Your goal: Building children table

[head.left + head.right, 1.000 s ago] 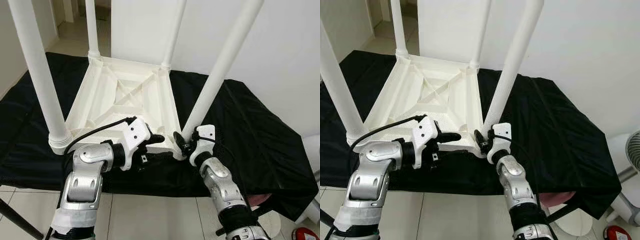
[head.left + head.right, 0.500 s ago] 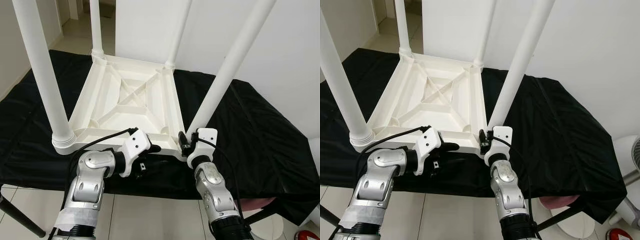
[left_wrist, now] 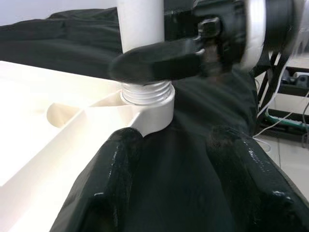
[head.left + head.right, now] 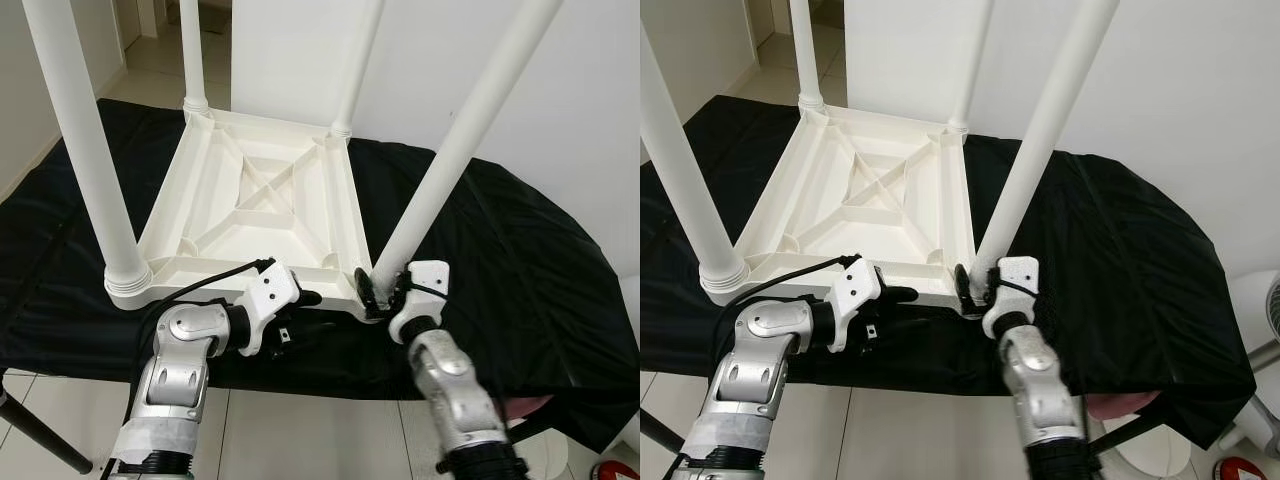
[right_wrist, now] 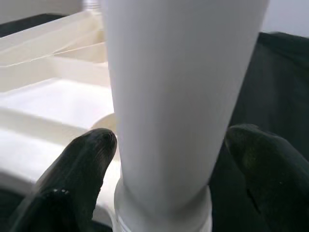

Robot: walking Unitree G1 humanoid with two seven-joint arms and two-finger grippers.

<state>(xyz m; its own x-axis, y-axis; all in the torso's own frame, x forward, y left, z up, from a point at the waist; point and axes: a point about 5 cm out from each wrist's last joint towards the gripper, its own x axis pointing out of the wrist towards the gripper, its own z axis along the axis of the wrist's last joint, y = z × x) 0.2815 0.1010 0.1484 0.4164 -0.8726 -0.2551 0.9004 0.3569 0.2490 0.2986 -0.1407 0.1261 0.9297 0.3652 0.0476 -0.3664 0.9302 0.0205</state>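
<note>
A white plastic children's table (image 4: 250,200) lies upside down on a black cloth, its legs pointing up. My right gripper (image 4: 372,290) is at the foot of the near right leg (image 4: 450,160), one black finger on each side, open around it just above the screw thread (image 3: 147,92). The right wrist view shows the leg (image 5: 178,96) between both fingers (image 5: 82,169). My left gripper (image 4: 305,305) lies low at the table's front edge beside that corner. It is open, with bare cloth between its fingers (image 3: 116,179).
The black cloth (image 4: 520,250) covers a wide low surface that ends just in front of my arms, with tiled floor (image 4: 300,430) below. A white wall stands behind. A fan (image 4: 1265,300) and a red object (image 4: 610,468) sit at the far right, a dark stand leg (image 4: 40,440) at the lower left.
My right wrist has swung to the right around the foot of the leg, fingers still around it. The left gripper has stayed at the table's edge. The camera rose slightly at first.
</note>
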